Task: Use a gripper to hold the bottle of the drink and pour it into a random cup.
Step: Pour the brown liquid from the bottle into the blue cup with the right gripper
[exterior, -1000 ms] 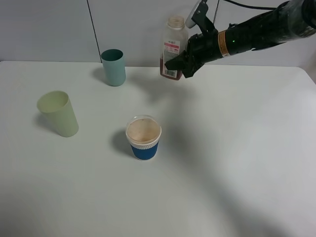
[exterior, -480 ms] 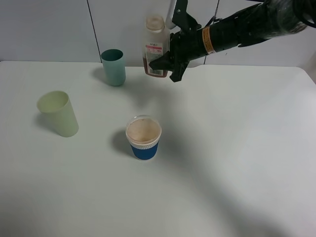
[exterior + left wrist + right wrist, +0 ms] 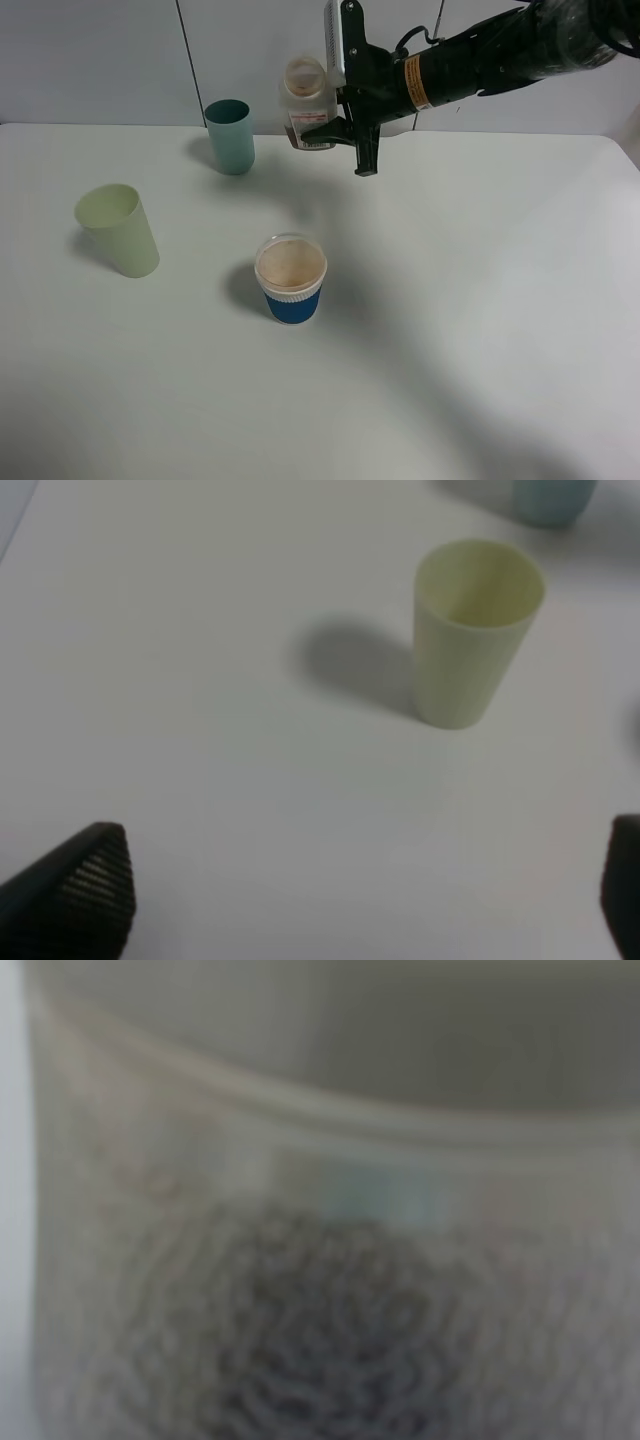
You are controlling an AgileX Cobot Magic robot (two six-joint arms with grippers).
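Observation:
The bottle of the drink (image 3: 305,103) hangs in the air above the back of the table, to the right of the teal tumbler. It is tipped so its open mouth faces the camera, with brown liquid in its lower part. My right gripper (image 3: 338,138) is shut on its lower body, the black arm reaching in from the right. In the right wrist view the bottle (image 3: 320,1210) fills the frame as a blur. The cup (image 3: 291,280), with a blue sleeve, stands in the middle of the table, well in front of the bottle. My left gripper (image 3: 360,900) is open and holds nothing.
A teal tumbler (image 3: 230,135) stands at the back, left of the bottle. A pale yellow-green tumbler (image 3: 118,228) stands at the left; the left wrist view shows this tumbler (image 3: 478,630) ahead of the open fingers. The white table (image 3: 480,300) ends at a grey wall.
The right arm has carried the bottle to the left, toward the teal tumbler, and rolled its wrist. The bottle has gone from upright to tipped.

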